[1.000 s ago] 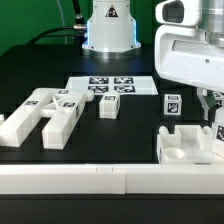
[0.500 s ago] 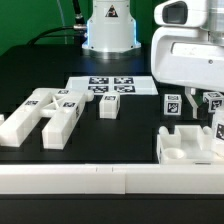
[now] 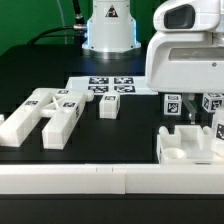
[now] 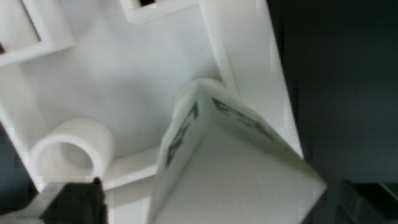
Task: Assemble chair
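The chair is in loose white pieces. Its slotted seat block (image 3: pixel 189 146) lies at the exterior view's right, and in the wrist view the seat block (image 4: pixel 125 90) shows a round hole. A white tagged piece (image 3: pixel 213 103) stands upright at the seat block. In the wrist view that tagged piece (image 4: pixel 222 150) rises between my fingers. My gripper (image 3: pixel 203 116) hangs over it, open, with a dark fingertip (image 4: pixel 71 205) on each side of the piece (image 4: pixel 222 205). A second tagged cube (image 3: pixel 172 103) stands just behind the seat block.
Long tagged bars (image 3: pixel 40 115) lie together at the exterior view's left, with a small cube (image 3: pixel 110 106) beside them. The marker board (image 3: pixel 110 86) lies flat at the back centre. A white rail (image 3: pixel 100 180) runs along the front edge. The arm's base (image 3: pixel 108 30) stands behind.
My jaws have spread from nearly closed to wide, ready to take the upright tagged piece. The gripper body has turned in place.
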Robot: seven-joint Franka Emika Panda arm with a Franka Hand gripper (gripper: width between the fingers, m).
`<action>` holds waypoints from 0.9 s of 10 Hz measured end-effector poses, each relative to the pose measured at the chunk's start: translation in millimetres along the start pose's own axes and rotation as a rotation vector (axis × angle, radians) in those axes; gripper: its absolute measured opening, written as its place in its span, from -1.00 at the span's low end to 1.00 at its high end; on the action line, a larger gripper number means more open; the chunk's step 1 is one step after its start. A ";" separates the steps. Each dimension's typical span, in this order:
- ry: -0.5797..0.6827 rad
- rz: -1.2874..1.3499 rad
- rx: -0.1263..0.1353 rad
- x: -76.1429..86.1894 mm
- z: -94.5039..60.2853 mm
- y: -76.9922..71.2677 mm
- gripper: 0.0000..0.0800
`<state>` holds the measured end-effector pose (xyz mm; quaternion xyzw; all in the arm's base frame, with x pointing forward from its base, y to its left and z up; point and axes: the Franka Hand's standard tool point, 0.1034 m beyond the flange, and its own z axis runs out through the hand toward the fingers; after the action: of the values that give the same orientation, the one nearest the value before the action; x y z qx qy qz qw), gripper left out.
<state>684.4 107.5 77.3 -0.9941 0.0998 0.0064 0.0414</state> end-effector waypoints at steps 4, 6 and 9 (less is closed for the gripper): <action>0.022 -0.390 -0.022 -0.3 0.7 -3.4 0.62; 0.028 -0.623 -0.049 -0.4 2.6 -2.4 0.62; 0.025 -0.715 -0.052 -0.3 3.3 -1.4 0.33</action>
<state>684.4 109.3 74.1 -0.9669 -0.2540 -0.0182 0.0146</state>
